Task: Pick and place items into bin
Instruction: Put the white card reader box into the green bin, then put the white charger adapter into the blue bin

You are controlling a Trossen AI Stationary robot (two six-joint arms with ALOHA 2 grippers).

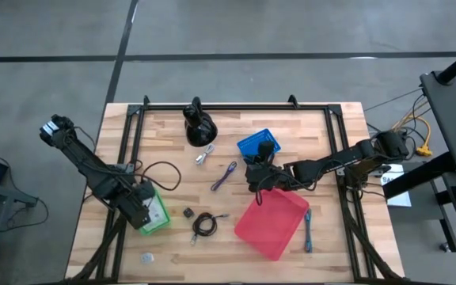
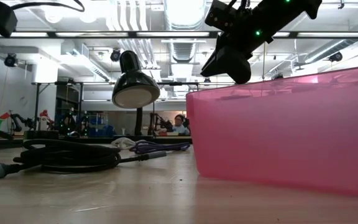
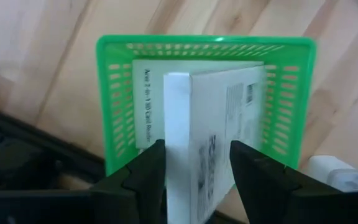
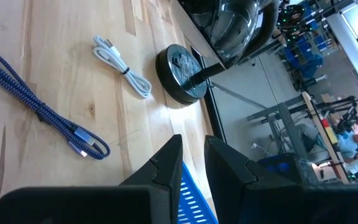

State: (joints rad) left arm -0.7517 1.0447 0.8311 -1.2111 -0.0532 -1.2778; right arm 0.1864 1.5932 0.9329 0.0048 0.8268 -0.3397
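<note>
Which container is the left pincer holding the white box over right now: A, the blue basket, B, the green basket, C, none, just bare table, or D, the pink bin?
B: the left wrist view shows the white box between the left pincer's fingers, over the green basket.

- The left arm reaches in from the table's left side, elbow bent, its left gripper (image 3: 191, 165) poised right over the small green plastic mesh basket (image 1: 158, 212).
- Its two dark fingers (image 3: 146, 171) stand parted, one on each side of a white printed packet (image 3: 213, 124); whether they touch it is hard to tell.
- The right arm stretches far from that basket, across the table; the right gripper (image 4: 192, 155) has fingers drawn close, a narrow gap between.
</note>
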